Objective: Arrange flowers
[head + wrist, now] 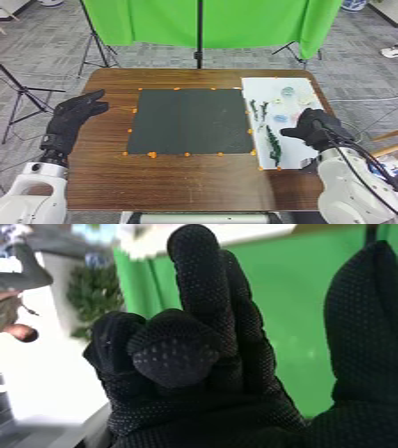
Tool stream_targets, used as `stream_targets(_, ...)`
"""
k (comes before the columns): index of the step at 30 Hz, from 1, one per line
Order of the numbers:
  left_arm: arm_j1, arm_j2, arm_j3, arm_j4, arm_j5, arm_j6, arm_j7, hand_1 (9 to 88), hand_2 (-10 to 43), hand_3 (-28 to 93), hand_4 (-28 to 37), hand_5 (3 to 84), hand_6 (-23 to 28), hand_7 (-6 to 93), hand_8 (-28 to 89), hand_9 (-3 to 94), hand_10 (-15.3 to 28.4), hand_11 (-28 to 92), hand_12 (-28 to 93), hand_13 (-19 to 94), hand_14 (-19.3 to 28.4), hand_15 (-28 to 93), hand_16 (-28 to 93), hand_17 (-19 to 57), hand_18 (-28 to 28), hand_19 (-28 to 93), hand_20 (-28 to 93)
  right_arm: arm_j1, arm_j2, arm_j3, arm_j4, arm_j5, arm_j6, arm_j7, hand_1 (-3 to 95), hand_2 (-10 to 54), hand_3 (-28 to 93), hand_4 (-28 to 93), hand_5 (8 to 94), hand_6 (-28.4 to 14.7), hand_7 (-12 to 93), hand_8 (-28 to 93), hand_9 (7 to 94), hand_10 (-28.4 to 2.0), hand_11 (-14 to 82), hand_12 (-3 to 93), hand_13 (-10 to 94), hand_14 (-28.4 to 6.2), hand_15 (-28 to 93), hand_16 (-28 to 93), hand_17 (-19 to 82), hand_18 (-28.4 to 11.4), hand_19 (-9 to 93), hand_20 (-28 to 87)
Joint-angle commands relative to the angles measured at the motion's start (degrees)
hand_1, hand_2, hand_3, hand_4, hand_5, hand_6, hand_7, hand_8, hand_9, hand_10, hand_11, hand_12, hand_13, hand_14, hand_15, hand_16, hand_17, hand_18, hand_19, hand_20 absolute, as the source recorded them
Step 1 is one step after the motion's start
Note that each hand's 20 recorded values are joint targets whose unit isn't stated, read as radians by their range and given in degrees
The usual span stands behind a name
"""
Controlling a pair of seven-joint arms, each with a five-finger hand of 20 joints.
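Head view: left hand [76, 109] relaxed, 9 o'clock of black mat [191, 121]; right hand [313, 128] loosely extended, 3 o'clock, near green sprig [274, 145].

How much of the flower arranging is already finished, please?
Nothing looks arranged yet: the green stems and pale flowers lie on the white sheet. The right hand is over that sheet, with nothing visibly held. Probably all the picking and placing is left.
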Motion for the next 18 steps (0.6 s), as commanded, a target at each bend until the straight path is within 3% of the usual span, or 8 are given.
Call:
stream_targets(1,0.5,-0.11,0.55,-0.04,0.80,-2.33,-1.99,31.4,8.5,61,-20.7,48.5,7.5,7.6,-5,49.7,16.3,18,10,41,19.8,17,-4,12.8,13.2,14,15,5.1,1.2,-7.5,2.9,1.7,-1.5,1.8,33.1,-9.5,60,-23,69.4,-6.8,13,-6,81.7,-15.7,20.0,23.6,89,-2.5,63,33,54,-19.0,93,53)
stream_targets(18,0.8,-0.28,0.14,-0.17,0.67,-2.76,-2.80,31.4,8.0,61,-20.6,48.1,7.6,7.3,-5,49.4,16.2,18,10,41,20.0,17,-3,12.2,13.2,14,14,6.2,0.1,-10.3,6.2,2.1,-3.8,4.4,33.3,-9.5,59,-21,69.4,-7.7,13,-5,81.7,-16.4,19.8,23.8,90,-1.9,60,35,55,-18.5,93,51)
